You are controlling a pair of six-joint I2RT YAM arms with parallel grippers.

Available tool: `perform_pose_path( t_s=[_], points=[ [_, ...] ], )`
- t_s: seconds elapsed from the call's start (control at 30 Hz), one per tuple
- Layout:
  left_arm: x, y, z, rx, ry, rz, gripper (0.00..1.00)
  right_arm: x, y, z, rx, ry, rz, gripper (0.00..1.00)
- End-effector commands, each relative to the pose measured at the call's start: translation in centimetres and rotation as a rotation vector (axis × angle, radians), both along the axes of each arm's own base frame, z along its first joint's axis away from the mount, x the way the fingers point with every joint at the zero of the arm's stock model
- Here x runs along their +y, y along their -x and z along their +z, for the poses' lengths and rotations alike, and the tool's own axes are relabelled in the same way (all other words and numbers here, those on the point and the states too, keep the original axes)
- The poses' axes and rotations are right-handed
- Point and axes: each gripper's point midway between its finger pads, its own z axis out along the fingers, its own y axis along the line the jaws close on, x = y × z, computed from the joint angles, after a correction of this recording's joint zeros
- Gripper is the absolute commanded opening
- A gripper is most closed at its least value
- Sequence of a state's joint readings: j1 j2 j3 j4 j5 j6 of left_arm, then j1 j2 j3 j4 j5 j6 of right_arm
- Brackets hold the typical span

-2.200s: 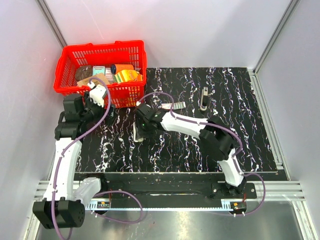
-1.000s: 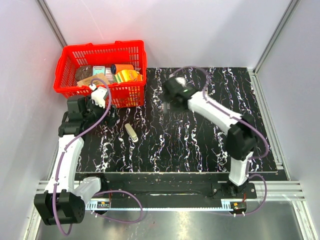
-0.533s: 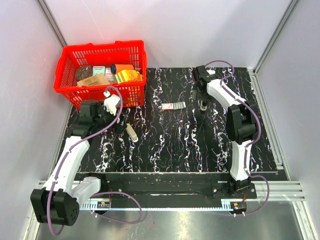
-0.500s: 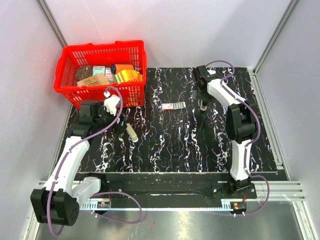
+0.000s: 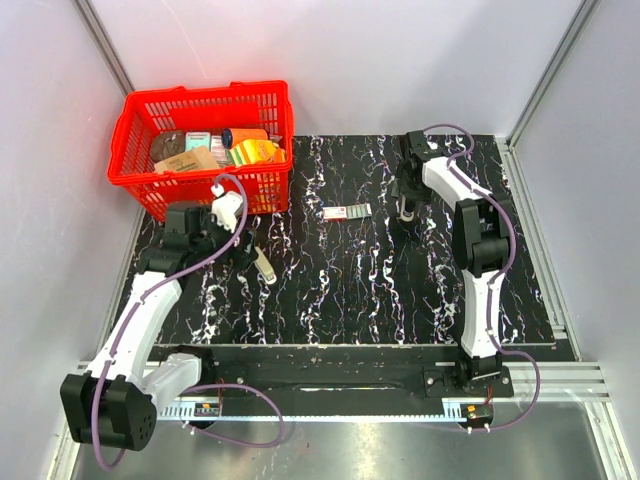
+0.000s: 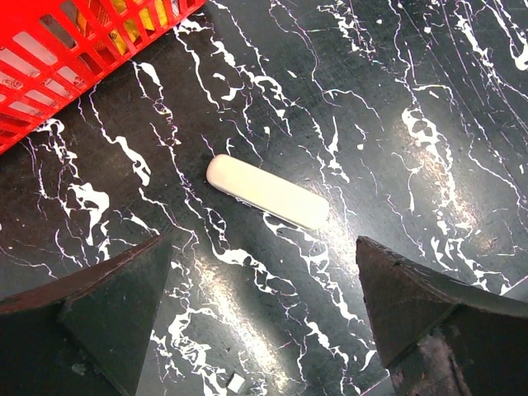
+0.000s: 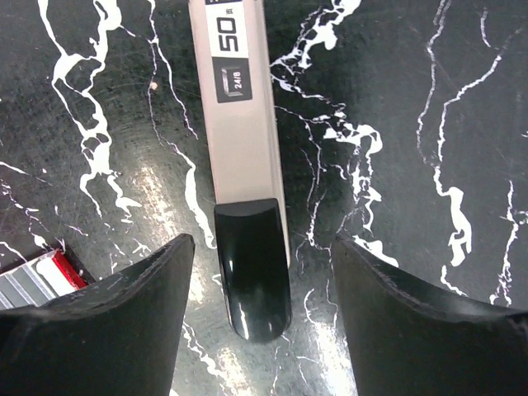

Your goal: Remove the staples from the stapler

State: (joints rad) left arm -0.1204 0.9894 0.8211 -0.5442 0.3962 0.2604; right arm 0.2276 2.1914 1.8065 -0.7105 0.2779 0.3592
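Observation:
The stapler (image 7: 241, 148) is a slim silver bar with a black end and lies flat on the black marbled mat. My right gripper (image 7: 262, 326) is open, one finger on each side of the black end, not touching it. In the top view the right gripper (image 5: 407, 203) hides most of the stapler. There is a solid pale beige bar lying on the mat, also in the top view (image 5: 264, 267). My left gripper (image 6: 264, 330) is open and empty, just short of the beige bar, and shows in the top view (image 5: 242, 247).
A red basket (image 5: 200, 93) with several packets stands at the back left; its wall shows in the left wrist view (image 6: 49, 58). A flat red-and-white packet (image 5: 346, 212) lies mid-mat, its corner in the right wrist view (image 7: 33, 276).
My right arm swung from the mat's left-centre to the far right and now sits over the stapler. The pale bar stayed on the mat. My left gripper moved right toward it.

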Motion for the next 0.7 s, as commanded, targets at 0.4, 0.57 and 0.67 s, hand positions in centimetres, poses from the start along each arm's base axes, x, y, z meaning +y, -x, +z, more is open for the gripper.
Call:
perform_pose_path(
  t_s=[0.4, 0.57, 0.67],
  points=[
    [-0.6, -1.2, 1.7, -0.06, -0.025, 0.012, 0.87, 1.0, -1.0, -0.3, -0.038, -0.064, 0.035, 0.22],
    [-1.6, -1.0, 3.6, -0.108, -0.009, -0.009, 0.95, 2.4, 1.4, 0.7, -0.035, -0.167, 0.012, 0.12],
    [-2.7, -0.5, 5.1, -0.121, 0.01, -0.039, 0.99, 4.1, 3.8, 2.5, -0.079, -0.205, 0.038, 0.09]
  ],
)
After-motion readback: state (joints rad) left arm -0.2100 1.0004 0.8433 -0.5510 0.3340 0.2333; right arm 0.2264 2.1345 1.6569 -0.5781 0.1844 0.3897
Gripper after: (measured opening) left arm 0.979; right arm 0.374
